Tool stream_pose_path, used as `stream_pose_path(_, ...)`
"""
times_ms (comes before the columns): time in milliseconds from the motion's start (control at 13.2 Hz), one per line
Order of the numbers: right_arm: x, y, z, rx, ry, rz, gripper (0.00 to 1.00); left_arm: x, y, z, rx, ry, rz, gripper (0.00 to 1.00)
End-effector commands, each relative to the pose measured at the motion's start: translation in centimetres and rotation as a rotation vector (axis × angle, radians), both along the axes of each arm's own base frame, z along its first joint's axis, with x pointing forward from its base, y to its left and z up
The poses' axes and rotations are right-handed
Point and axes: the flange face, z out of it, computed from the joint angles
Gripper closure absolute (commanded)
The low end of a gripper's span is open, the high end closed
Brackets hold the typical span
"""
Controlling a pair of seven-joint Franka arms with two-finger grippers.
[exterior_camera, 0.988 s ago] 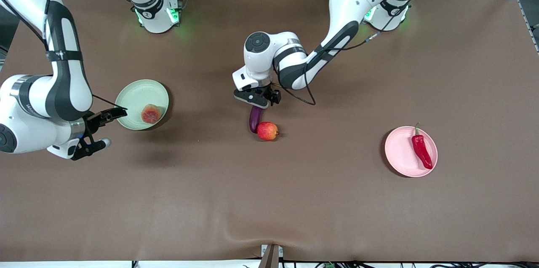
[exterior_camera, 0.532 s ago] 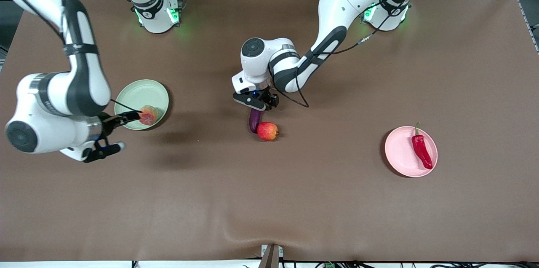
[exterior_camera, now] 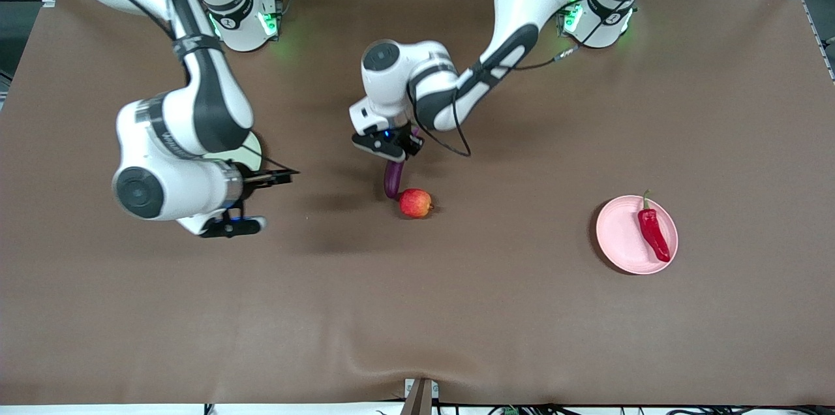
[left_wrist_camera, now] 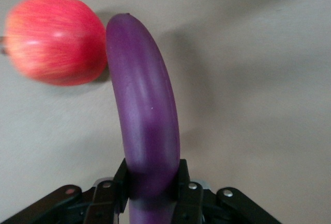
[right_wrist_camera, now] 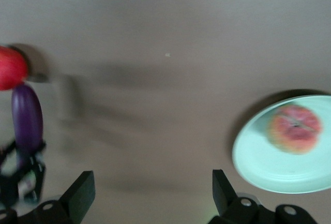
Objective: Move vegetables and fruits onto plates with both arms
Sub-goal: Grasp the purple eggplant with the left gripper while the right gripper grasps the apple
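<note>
The left hand is just closing its fingers around the cap end of the eggplant, so the lift toward a plate looks near. The eggplant lies on the surface with its long axis running from the hand toward the front camera, rounded tip touching the apple. The right hand, fingers wide apart and empty, has swung off the green plate, peach delivered, toward the apple.

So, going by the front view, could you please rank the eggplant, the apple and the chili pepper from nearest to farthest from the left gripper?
1. Eggplant: between the left gripper's fingers, mid-table.
2. Apple: beside the eggplant's free tip.
3. Chili pepper: on the pink plate, toward the left arm's end.
</note>
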Motion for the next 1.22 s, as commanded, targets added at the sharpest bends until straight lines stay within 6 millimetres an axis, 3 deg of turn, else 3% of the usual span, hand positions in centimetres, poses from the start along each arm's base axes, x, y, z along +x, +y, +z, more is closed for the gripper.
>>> stream_pose_path(0,0.3,3.6,-0.9,0.020,-0.016,-0.101,0.00,0.0,3.1,7.2,0.027,-0.015,0.029,1.00)
stream_pose_path(152,-0.5,6.4,-1.2,-0.006,-0.018,-0.149,0.00,2.1,6.6,9.9,0.003,-0.013,0.069,1.00)
stream_pose_path(380,-1.3,9.4,-1.1,-0.010,-0.036,-0.213,0.00,8.7,13.2,12.4,-0.042,0.004,0.145,1.00)
stream_pose_path(532,-1.6,13.1,-2.5,0.030,-0.041,-0.331,0.00,11.3,16.3,12.5,-0.029,0.010,0.242,1.00)
stream_pose_path(912,-3.7,23.6,-7.5,0.093,-0.179,-0.495,0.00,19.5,28.7,12.0,-0.007,0.027,0.468,1.00)
stream_pose_path(988,-4.3,24.7,-8.3,0.114,-0.218,-0.500,0.00,20.4,30.5,11.9,-0.008,0.030,0.509,1.00)
stream_pose_path(1140,-5.8,26.4,-10.3,0.120,-0.253,-0.486,0.00,22.9,36.3,11.0,-0.004,0.044,0.596,1.00)
